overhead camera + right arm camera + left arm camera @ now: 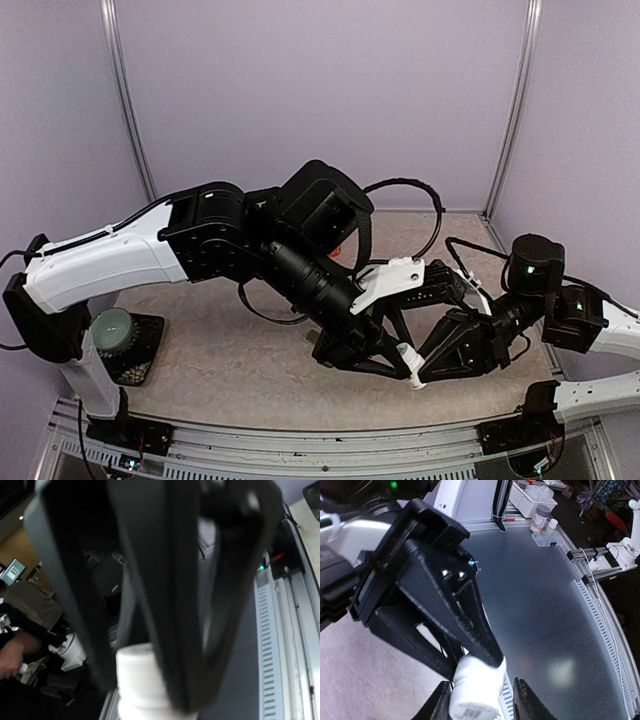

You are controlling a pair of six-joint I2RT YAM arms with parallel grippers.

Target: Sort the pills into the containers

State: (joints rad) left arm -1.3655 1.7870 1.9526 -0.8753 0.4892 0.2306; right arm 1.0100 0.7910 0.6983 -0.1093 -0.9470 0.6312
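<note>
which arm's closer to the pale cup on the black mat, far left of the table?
Left arm: its white lower link stands just beside the pale cup. The right arm sits across the table, at its right edge.

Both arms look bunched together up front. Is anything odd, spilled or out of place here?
Nothing looks spilled or broken. The one oddity: both arms crowd a small white bottle near the table's front edge. The right gripper pinches it in the air while the left gripper flanks it loosely.
</note>
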